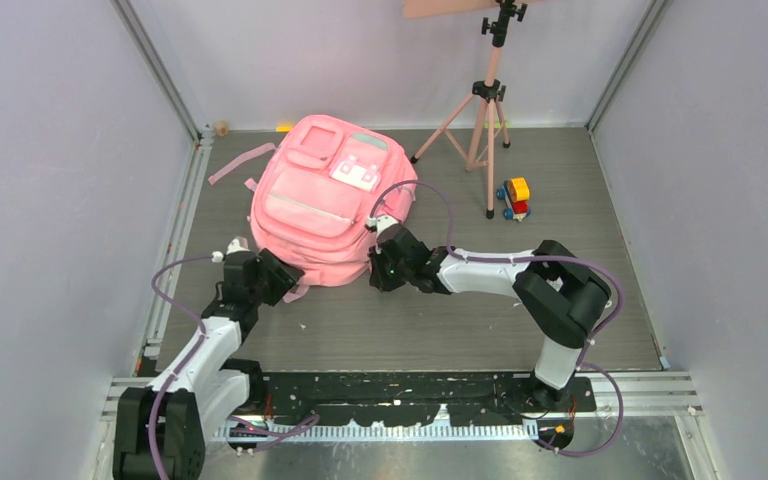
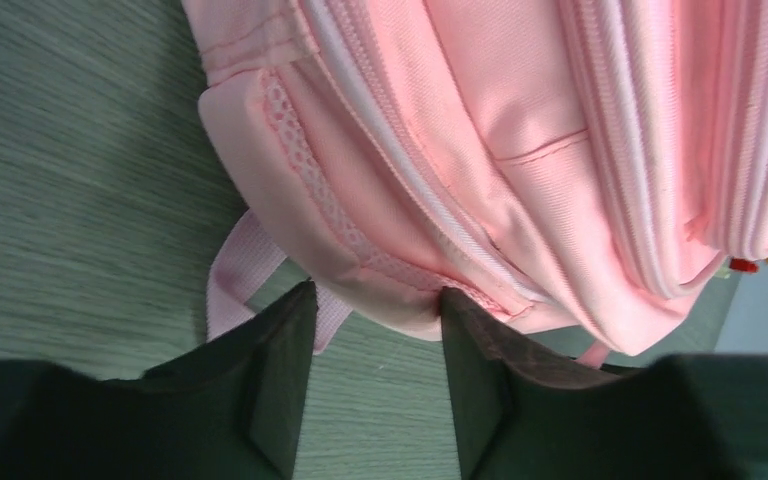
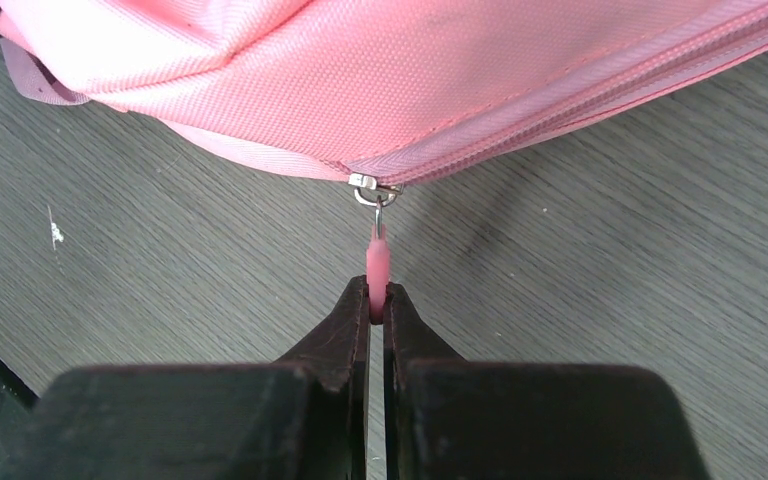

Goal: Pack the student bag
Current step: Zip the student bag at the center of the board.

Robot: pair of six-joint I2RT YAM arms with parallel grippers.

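The student bag (image 1: 320, 205), a big pink backpack with front zip pockets and a white patch, lies flat on the grey table. My left gripper (image 1: 288, 283) is at its near-left bottom corner. In the left wrist view the left gripper (image 2: 377, 300) stands open, with that corner of the bag (image 2: 480, 120) between the fingertips and the right fingertip (image 2: 455, 305) touching the fabric. My right gripper (image 1: 376, 268) is at the bag's near-right edge. In the right wrist view the right gripper (image 3: 377, 300) is shut on the pink zipper pull (image 3: 377, 262), which hangs from the metal slider on the bag (image 3: 310, 70).
A pink tripod (image 1: 485, 110) stands at the back right, with a small coloured toy car (image 1: 514, 198) beside its foot. A pink strap (image 1: 240, 162) trails off the bag's far left. Grey walls enclose the table on three sides.
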